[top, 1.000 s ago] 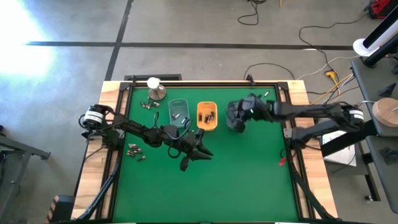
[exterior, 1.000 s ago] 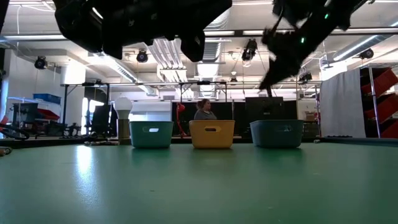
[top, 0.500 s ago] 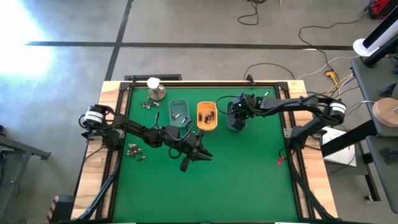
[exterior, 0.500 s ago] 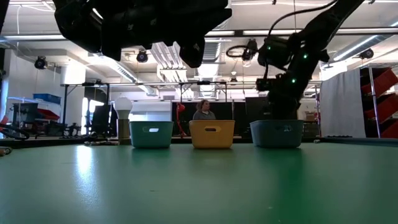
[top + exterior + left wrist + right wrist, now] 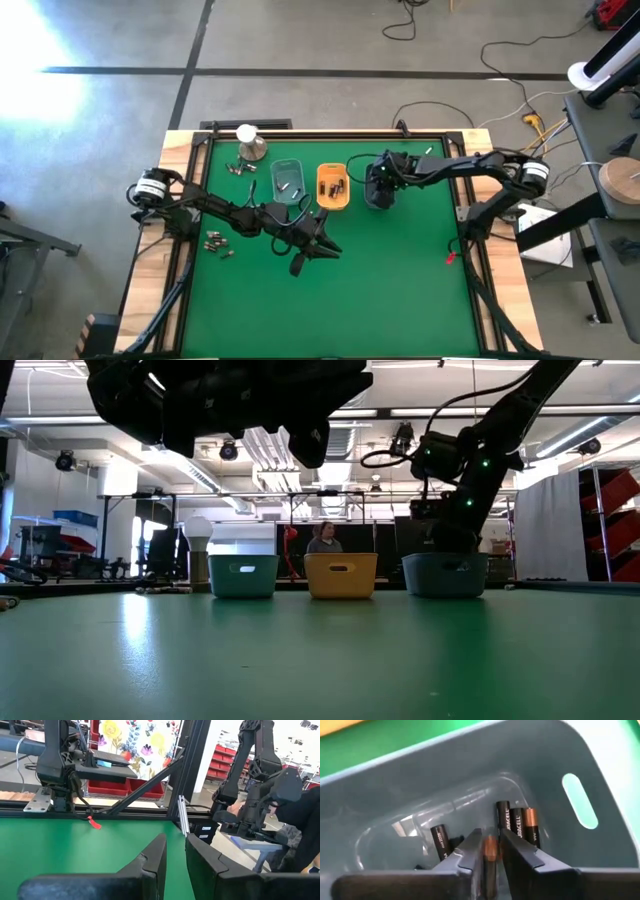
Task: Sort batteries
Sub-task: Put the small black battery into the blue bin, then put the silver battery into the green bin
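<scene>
Three small trays stand in a row at the far middle: a clear teal one point(image 5: 287, 178), an orange one point(image 5: 333, 187) and a blue-grey one point(image 5: 378, 190). My right gripper point(image 5: 491, 851) reaches down into the blue-grey tray point(image 5: 420, 785), letting go of a battery point(image 5: 490, 851) with a coppery end. Several dark batteries point(image 5: 517, 822) lie on that tray's floor. Loose batteries lie on the mat at the far left point(image 5: 237, 168) and at the left point(image 5: 215, 240). My left gripper point(image 5: 318, 255) hangs over the mat's middle, its fingers point(image 5: 155, 862) a narrow gap apart with nothing between them. My right gripper loosens its two fingers from the battery's long sides point(image 5: 490, 857). The battery lies along the fingers, its coppery end point(image 5: 490, 845) pointing away from the wrist toward the tray floor. The fingers slant down from above and from the table's right. Whether the battery touches the floor cannot be told.
A round metal dome with a white ball point(image 5: 250, 145) stands at the far left corner. In the low view the three trays point(image 5: 340, 575) stand in a row with the right arm point(image 5: 470, 470) dipping behind the rightmost one's rim. A dark frame point(image 5: 470, 200) edges the mat.
My right gripper has come down toward the blue-grey tray and tipped more steeply downward, while its arm has folded in from the table's right. It now reaches into the tray. The left arm has kept still.
</scene>
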Robot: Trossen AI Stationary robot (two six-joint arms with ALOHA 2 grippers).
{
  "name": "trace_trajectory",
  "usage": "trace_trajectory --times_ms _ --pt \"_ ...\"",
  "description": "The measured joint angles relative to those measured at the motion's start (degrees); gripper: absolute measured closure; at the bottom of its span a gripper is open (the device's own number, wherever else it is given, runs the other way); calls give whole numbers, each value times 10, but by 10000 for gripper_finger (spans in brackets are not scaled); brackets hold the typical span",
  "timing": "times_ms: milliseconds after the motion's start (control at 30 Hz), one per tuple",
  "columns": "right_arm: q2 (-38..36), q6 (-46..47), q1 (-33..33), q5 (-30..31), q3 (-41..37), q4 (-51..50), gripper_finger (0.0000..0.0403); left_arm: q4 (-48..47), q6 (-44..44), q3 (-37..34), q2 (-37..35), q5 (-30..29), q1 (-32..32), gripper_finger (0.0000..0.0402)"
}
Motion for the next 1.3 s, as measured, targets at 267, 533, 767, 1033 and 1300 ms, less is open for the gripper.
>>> trace_trajectory --times_ms 267,533,767,1033,1300 --pt "-34 -1 1 0 0 -4 291 0 0 0 0 0 0 349" --pt "-169 70 -5 41 0 -18 265 0 0 0 0 0 0 349" --pt "-221 192 -88 123 0 -52 249 0 0 0 0 0 0 349" --pt "-136 338 -230 177 0 -57 250 0 0 0 0 0 0 349" --pt "-52 454 -271 182 11 -36 249 0 0 0 0 0 0 349"
